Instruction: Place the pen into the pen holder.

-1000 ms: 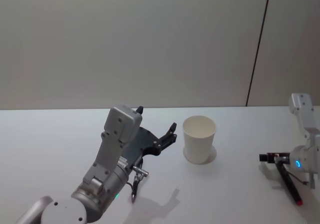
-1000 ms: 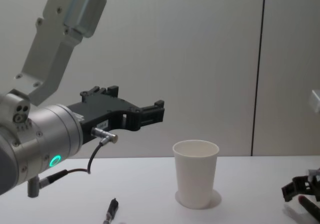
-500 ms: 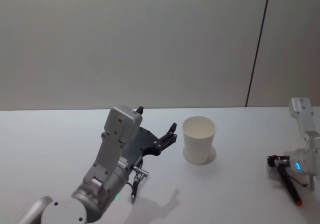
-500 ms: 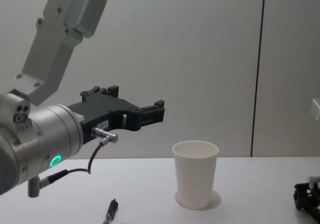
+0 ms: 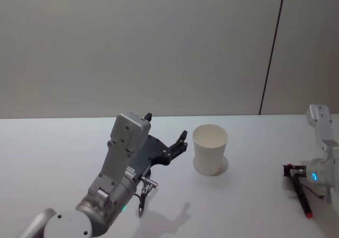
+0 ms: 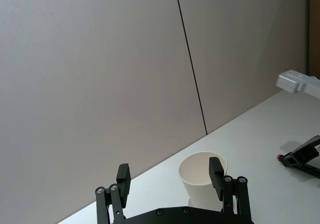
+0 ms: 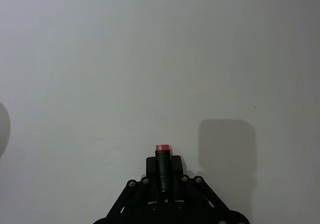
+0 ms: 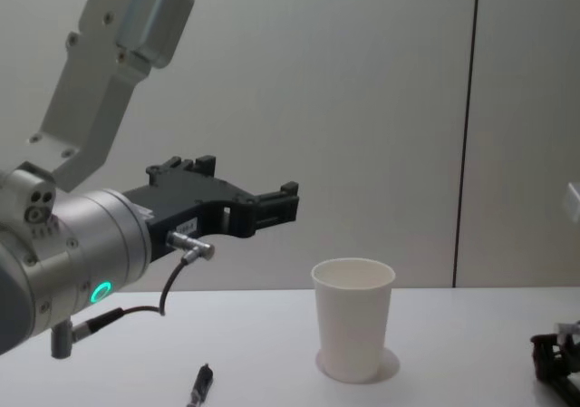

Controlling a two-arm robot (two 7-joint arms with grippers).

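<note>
The pen holder, a white paper cup [image 5: 210,150] [image 8: 353,321] [image 6: 202,180], stands upright on the white table a little right of centre. The pen [image 5: 300,193] [image 7: 162,160], black with a red end, is held by my right gripper [image 5: 290,169] [image 7: 162,170] [image 8: 553,360], which is shut on it low over the table at the far right, well apart from the cup. My left gripper [image 5: 166,124] [image 8: 286,202] [image 6: 169,174] hovers open and empty just left of the cup, above table height, with its fingers pointing toward it.
A small dark stick-like object [image 5: 142,206] [image 8: 200,384] lies on the table [image 5: 254,206] under my left arm, beside its cable. A plain grey wall with a dark vertical seam [image 5: 271,52] rises behind the table.
My right gripper, holding the pen, has shifted slightly to the right, away from the cup, and the pen's tilt has changed a little. The left arm and the cup have stayed put.
</note>
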